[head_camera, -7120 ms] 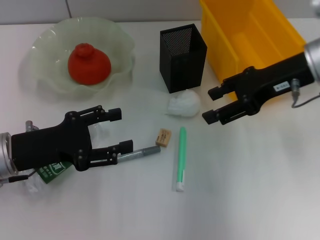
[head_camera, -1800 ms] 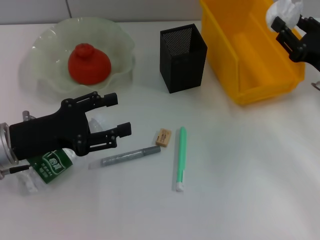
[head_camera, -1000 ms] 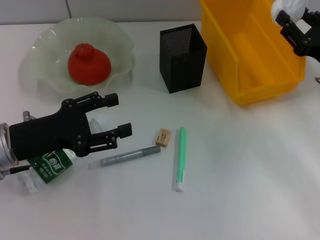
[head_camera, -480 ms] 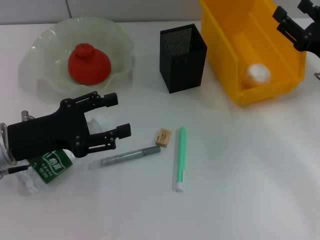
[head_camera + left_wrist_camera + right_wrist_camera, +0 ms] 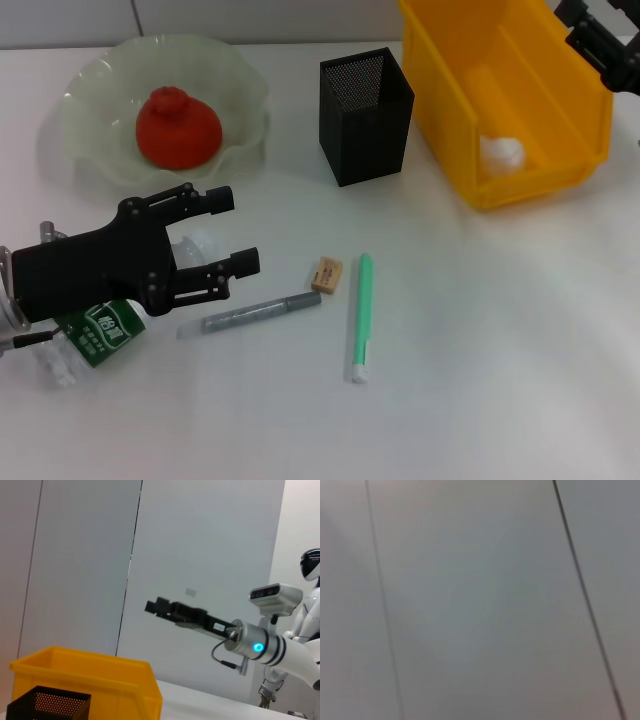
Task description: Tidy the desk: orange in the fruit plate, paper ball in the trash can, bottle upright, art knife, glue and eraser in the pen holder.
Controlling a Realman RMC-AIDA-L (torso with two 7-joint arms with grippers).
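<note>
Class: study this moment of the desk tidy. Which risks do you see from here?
1. The open left gripper hangs over the lying bottle; a poor grasp could roll it.
2. The eraser, art knife and glue lie close together, so picking one may nudge another.

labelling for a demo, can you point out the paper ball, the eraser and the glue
paper ball (image 5: 501, 151), head view, middle of the crumpled lump
eraser (image 5: 326, 274), head view, centre of its top face
glue (image 5: 362, 312), head view, mid-length of the green barrel

Left gripper (image 5: 215, 232) gaping low; right gripper (image 5: 590, 25) raised, empty.
</note>
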